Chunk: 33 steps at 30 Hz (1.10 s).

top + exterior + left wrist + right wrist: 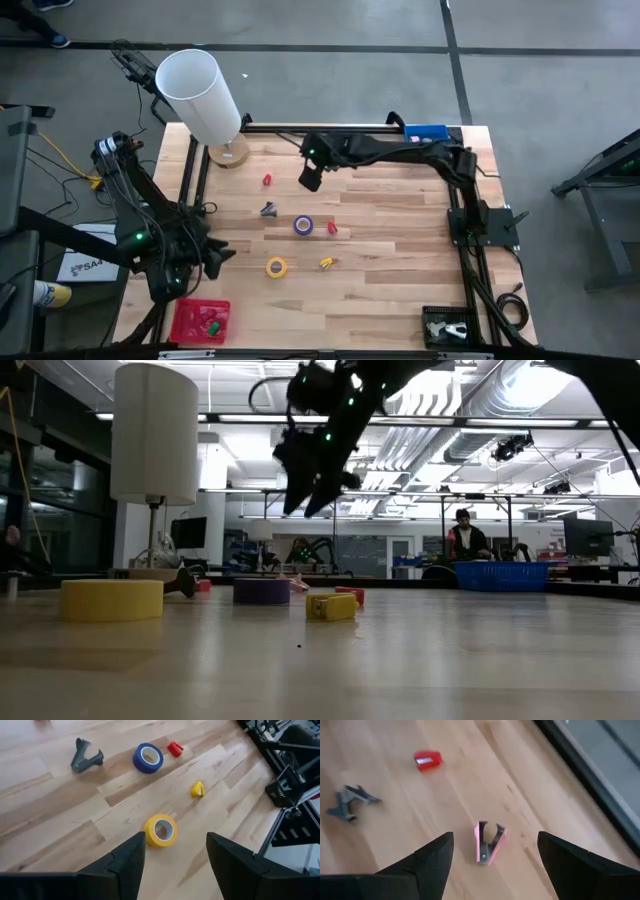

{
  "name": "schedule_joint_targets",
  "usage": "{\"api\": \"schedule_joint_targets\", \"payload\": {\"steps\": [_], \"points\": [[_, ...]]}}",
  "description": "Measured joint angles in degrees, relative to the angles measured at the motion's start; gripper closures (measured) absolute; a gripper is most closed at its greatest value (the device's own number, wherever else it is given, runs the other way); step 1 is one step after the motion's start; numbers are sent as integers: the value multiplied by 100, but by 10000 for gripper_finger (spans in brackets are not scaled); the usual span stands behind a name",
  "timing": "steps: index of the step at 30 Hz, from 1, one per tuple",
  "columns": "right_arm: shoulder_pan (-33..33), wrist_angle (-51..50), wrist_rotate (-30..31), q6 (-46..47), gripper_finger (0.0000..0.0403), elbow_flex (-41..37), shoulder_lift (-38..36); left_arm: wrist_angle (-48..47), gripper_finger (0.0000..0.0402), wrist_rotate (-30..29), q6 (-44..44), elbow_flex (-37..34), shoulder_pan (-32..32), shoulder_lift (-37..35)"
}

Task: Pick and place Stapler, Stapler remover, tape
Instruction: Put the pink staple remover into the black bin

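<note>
Above the pink stapler remover [489,841], right hand [495,857] wide, empty, left hand [176,852] wide near yellow tape [161,830].

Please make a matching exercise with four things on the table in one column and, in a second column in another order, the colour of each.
Things:
1. roll of tape nearest the left gripper
2. stapler remover under the right gripper
3. bin at the table's front left corner
4. stapler remover beside the blue tape

Colours:
a. grey
b. yellow
c. red
d. pink

Pairs: 1-b, 2-d, 3-c, 4-a
</note>
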Motion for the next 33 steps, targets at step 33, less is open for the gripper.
{"api": "schedule_joint_targets", "payload": {"steps": [33], "points": [[-198, 564, -242, 871, 118, 0, 1134, -13, 195, 318, -7, 0, 0, -64]]}}
